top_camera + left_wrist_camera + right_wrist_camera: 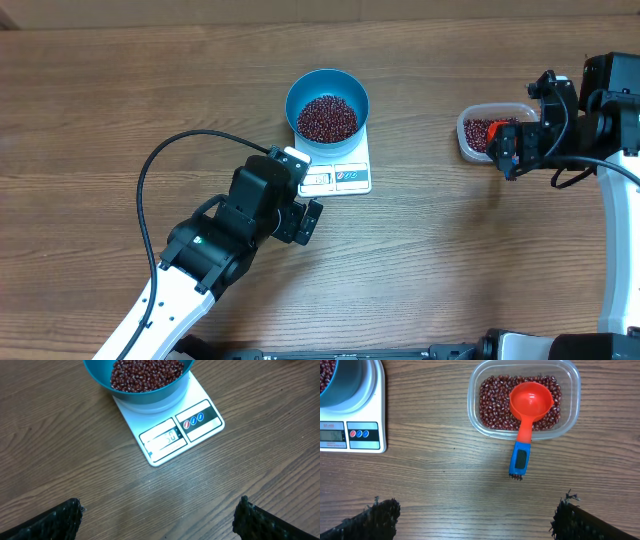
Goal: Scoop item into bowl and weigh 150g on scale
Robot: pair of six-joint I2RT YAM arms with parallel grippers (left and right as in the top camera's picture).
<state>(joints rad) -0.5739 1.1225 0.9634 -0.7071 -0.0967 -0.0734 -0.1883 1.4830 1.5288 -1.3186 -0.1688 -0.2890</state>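
A brown wood-grain surface (450, 250) fills nearly every view, its planks running left to right with darker streaks and fine grain lines. Beyond the far edge of the surface runs a paler tan strip (150, 10); whether it is wall or floor cannot be told. The light is soft and even, throwing only faint shadows on the surface and a dull sheen in the left wrist view.

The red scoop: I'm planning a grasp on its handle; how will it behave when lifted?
Probably stiff and light: the scoop looks like moulded plastic and its cup is empty. It may seesaw if pressed, since its handle overhangs the tub rim. Its cup rests on loose beans, so it could slide.
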